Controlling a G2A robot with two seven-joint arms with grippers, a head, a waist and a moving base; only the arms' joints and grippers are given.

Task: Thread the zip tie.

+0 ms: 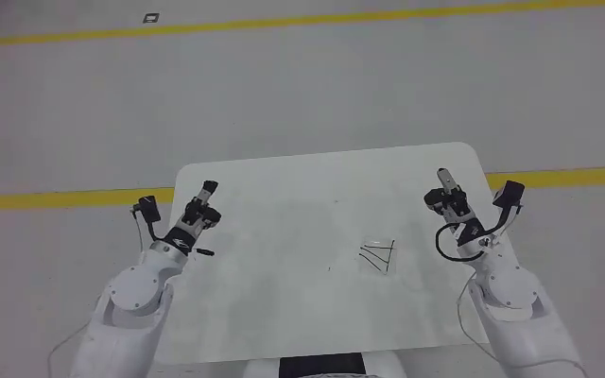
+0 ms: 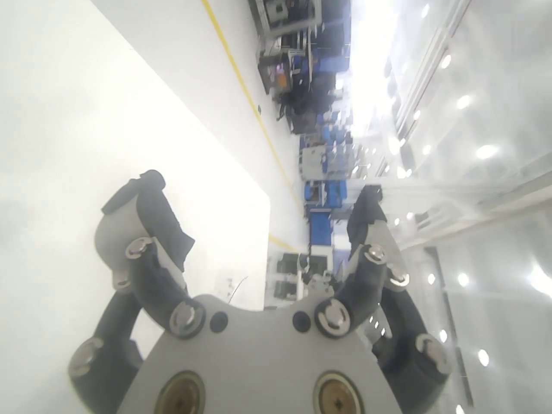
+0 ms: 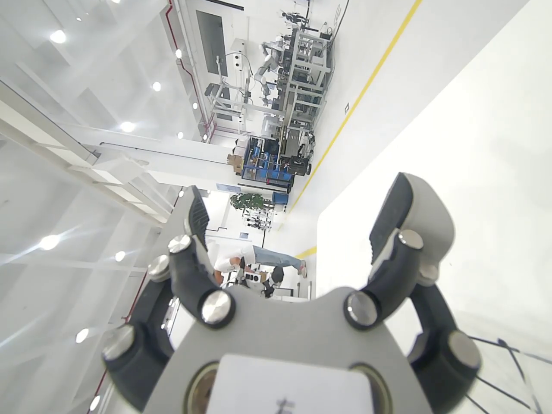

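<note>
Several thin black zip ties (image 1: 376, 255) lie loose and crossed on the white table (image 1: 284, 208), right of its middle. In the right wrist view the zip ties (image 3: 511, 349) show as dark lines behind the gripper's base. My left gripper (image 1: 209, 186) hovers over the table's left edge, far from the ties. In its own view the left gripper (image 2: 258, 193) is open with nothing between the fingers. My right gripper (image 1: 442, 176) is near the table's right edge, beyond the ties. The right gripper (image 3: 297, 196) is also open and holds nothing.
The table's far edge (image 1: 321, 156) and rounded far right corner (image 1: 470, 148) lie just past both grippers. Grey floor with yellow lines (image 1: 57, 198) surrounds the table. There is bare table surface between the two arms.
</note>
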